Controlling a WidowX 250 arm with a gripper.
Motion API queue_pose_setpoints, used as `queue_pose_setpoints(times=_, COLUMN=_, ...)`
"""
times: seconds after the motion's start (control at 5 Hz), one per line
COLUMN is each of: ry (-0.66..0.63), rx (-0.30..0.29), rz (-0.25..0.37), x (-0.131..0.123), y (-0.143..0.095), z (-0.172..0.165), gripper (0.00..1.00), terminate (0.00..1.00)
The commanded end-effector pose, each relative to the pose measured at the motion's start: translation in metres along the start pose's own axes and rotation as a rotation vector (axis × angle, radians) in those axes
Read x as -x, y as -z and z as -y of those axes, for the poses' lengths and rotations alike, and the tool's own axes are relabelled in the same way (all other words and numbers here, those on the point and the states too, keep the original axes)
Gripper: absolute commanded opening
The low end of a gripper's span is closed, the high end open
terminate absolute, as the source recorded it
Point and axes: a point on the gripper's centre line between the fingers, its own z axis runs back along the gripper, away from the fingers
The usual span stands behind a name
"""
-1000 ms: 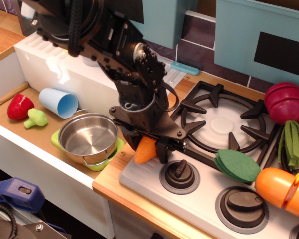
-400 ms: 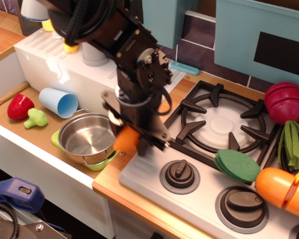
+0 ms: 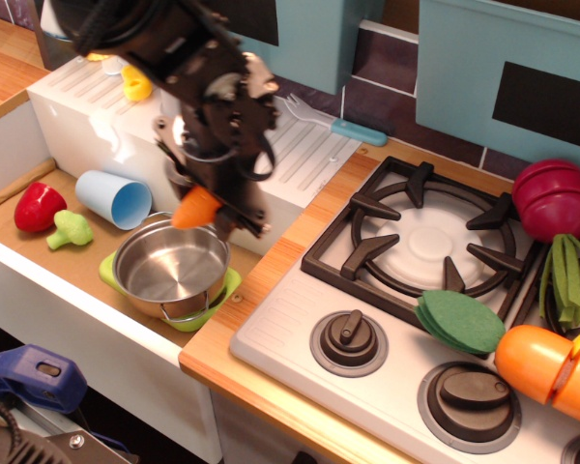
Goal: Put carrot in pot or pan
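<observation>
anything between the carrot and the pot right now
Nothing in the only view. The end effector holds the carrot in open air above the far rim of the pot.

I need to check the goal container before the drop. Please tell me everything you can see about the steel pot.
The pot is small, round and shiny, apparently stainless steel, with a thin wire handle visible at its front. It stands upright and looks empty. It sits on a light-green plate in the sunken sink area left of the stove. The gripper holds the carrot above its far rim, not touching it. A light-blue cup lies nearby, apart from it.
</observation>
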Motion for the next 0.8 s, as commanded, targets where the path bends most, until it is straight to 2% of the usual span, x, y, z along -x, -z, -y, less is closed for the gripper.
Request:
queue_pose_setpoints(times=0.0, ry=0.018, rx=-0.041, rz=0.084, x=-0.0038, y=0.0059, z=-0.0290, gripper=0.00, terminate=0.00)
queue_pose_setpoints(times=0.2, ry=-0.009, rx=0.015, rz=0.114, x=-0.0029, y=0.0136, z=-0.0251, gripper=1.00, terminate=0.00)
queue_pose_setpoints(times=0.4, ry=-0.009, rx=0.015, rz=0.114, x=-0.0029, y=0.0136, z=-0.0251, gripper=1.00, terminate=0.00)
queue_pose_setpoints(times=0.6, ry=-0.009, rx=0.015, rz=0.114, x=-0.0029, y=0.0136, z=-0.0251, gripper=1.00, terminate=1.00)
